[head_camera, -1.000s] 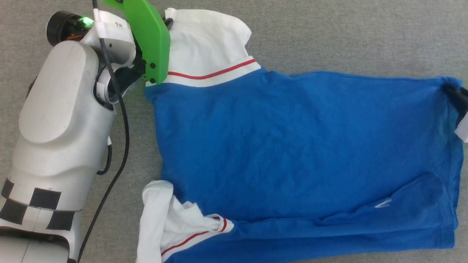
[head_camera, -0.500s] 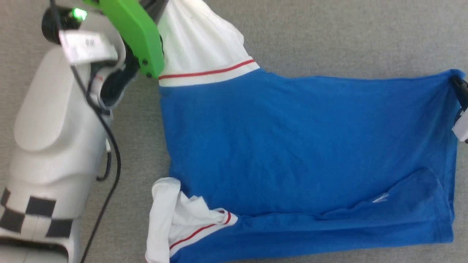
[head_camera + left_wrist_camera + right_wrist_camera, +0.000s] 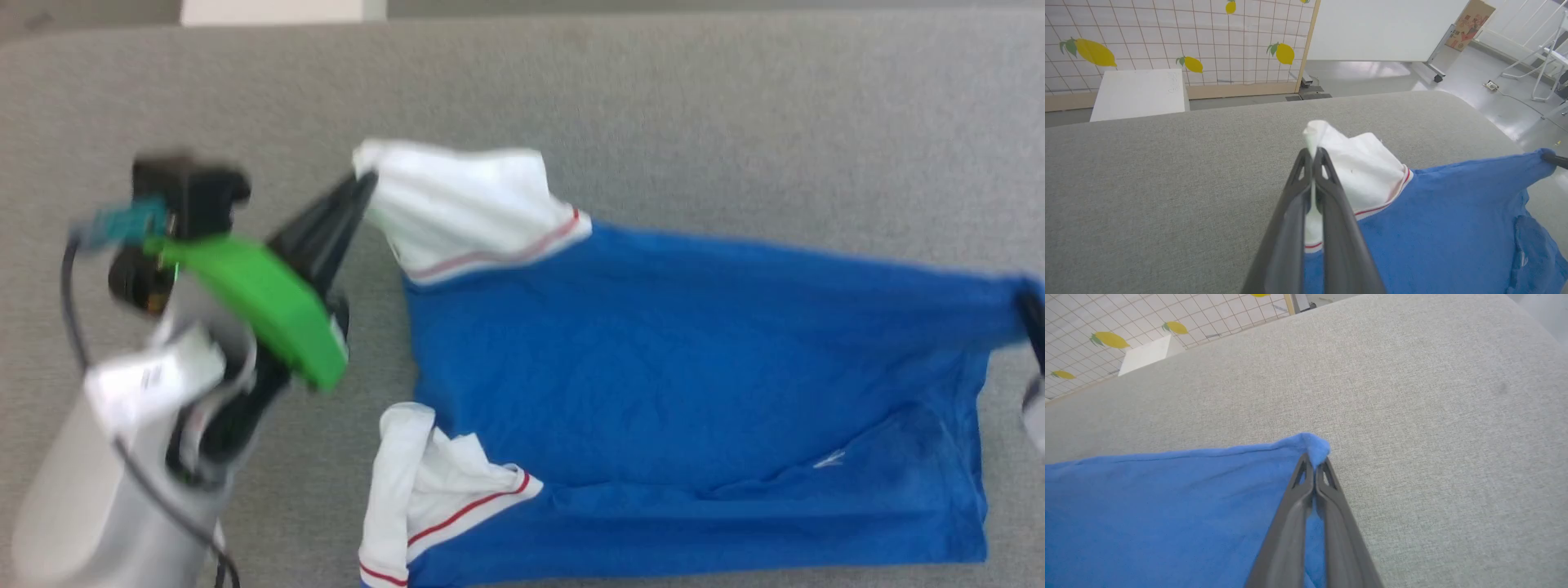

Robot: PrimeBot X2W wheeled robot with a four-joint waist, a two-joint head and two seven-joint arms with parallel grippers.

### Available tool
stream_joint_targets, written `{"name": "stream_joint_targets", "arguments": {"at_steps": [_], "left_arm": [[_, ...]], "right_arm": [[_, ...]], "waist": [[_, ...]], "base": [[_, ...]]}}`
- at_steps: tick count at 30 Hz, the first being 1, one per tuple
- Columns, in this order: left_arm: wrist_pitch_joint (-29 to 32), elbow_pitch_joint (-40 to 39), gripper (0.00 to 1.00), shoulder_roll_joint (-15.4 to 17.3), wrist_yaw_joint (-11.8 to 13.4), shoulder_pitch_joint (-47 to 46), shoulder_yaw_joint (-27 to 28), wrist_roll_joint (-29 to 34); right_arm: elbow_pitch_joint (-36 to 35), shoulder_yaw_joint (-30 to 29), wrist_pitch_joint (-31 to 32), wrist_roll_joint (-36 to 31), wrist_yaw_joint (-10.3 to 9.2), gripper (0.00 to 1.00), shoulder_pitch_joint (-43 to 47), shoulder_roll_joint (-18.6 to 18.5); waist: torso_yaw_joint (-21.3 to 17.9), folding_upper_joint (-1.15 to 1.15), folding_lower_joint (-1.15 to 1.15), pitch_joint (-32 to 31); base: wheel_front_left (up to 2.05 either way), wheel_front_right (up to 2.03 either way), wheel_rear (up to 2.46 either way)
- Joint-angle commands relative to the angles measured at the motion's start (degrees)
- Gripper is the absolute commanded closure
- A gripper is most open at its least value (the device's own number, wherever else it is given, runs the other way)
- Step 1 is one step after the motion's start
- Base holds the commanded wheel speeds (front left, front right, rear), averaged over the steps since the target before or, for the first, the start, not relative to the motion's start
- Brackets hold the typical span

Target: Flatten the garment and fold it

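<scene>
Left hand at nine o'clock and right hand at three each clamp thin pinches of the royal-blue, white-sleeved jersey garment; overstretching could slip either grip.

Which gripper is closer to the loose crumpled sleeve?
Left. The left gripper pinches the other sleeve, near the crumpled sleeve; the right gripper grips the garment at its far hem.

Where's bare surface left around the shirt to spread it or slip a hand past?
Widest free patch: the grey surface beyond the garment, from its far sleeve to the far edge. More lies past the hem corner pinched by the right gripper. Crowded: the left side, where the left gripper holds that sleeve beside the crumpled near sleeve.
</scene>
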Motion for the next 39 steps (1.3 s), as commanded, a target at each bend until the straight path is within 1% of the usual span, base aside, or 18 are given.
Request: {"name": "stream_joint_targets", "arguments": {"at_steps": [1,7,11,18,21,25,27,33,37,38,39], "left_arm": [[-0.1,-4.3,1.00,1.0,1.8,5.5,1.2,-1.4],[0.3,-11.2,1.00,2.9,5.5,18.7,3.1,-3.5],[0.1,-13.9,1.00,2.2,7.6,27.0,3.6,-6.2],[-0.2,-16.2,1.00,1.9,9.8,37.9,5.4,-10.2],[0.3,-17.0,1.00,1.9,10.3,40.6,5.3,-11.3],[1.1,-16.2,1.00,1.4,10.3,41.6,3.5,-11.5],[1.3,-14.6,1.00,0.4,9.9,40.9,2.3,-12.0],[2.4,-6.4,1.00,-1.7,8.5,36.7,-0.8,-11.8],[2.7,-0.9,1.00,-3.0,8.3,34.2,-1.6,-11.9],[2.4,0.3,0.62,-3.1,8.2,33.6,-1.7,-11.6],[1.9,1.1,0.18,-3.3,8.2,33.2,-1.6,-11.4]], "right_arm": [[-2.4,-1.3,0.7,0.7,-0.08,1.00,3.6,1.4],[-5.9,-3.2,1.9,1.9,-0.08,1.00,9.9,3.8],[-6.7,-4.7,3.0,2.8,-0.08,1.00,13.5,4.9],[-7.0,-8.2,4.7,4.2,-0.08,1.00,19.1,5.5],[-5.8,-8.4,4.6,4.9,-0.08,1.00,20.5,5.6],[-3.4,-6.6,3.9,4.9,-0.08,1.00,21.3,5.6],[-1.9,-5.2,3.4,4.7,-0.08,1.00,21.2,5.6],[2.6,-1.8,2.0,2.5,-0.08,1.00,19.7,5.6],[5.7,-0.9,1.3,1.2,-0.08,1.00,18.3,5.6],[6.4,-0.7,1.0,0.9,-0.08,0.97,18.0,5.6],[6.9,-0.5,0.8,0.7,-0.08,0.82,17.7,5.6]], "waist": [[1.5,0.00,0.00,-3.9],[1.7,0.00,0.00,-6.3],[1.9,0.00,0.00,-7.7],[2.0,0.00,0.00,-8.7],[2.0,0.00,0.00,-9.0],[2.0,0.00,0.00,-9.2],[2.1,0.00,0.00,-9.1],[2.0,0.00,0.00,-8.8],[1.9,0.00,0.00,-8.5],[1.8,0.00,0.00,-8.4],[1.7,0.00,0.00,-8.4]], "base": [[0.00,0.00,0.00],[0.00,0.00,0.00],[0.00,0.00,0.00],[0.00,0.00,0.00],[0.00,0.00,0.00],[0.00,0.00,0.00],[0.00,0.00,0.00],[0.00,0.00,0.00],[0.00,0.00,0.00],[0.00,0.00,0.00],[0.00,0.00,0.00]]}}
